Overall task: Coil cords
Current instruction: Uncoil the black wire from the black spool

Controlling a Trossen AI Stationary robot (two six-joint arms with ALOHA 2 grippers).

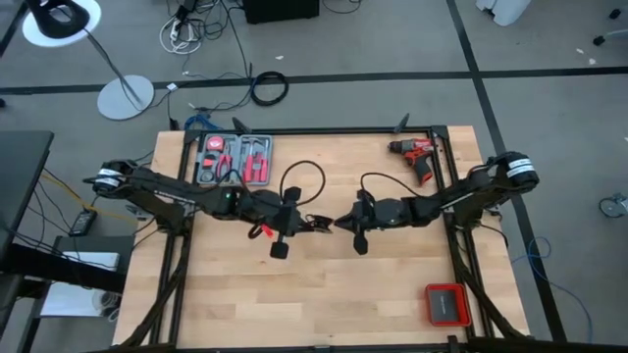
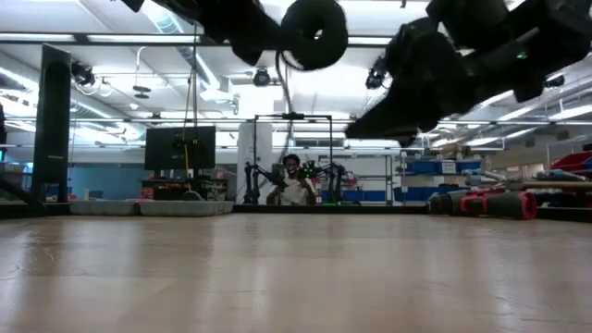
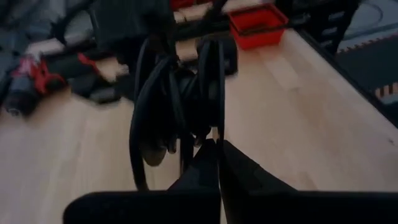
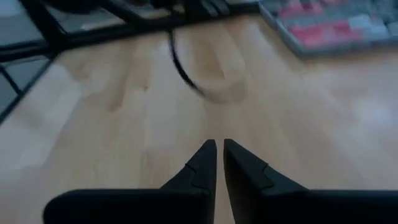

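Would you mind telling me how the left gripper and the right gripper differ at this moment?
The left gripper is shut; the right gripper shows a narrow gap. The left gripper pinches the black cord, with loops bunched at its tips; the right gripper holds nothing. Both hover over the middle of the table, tips facing each other.
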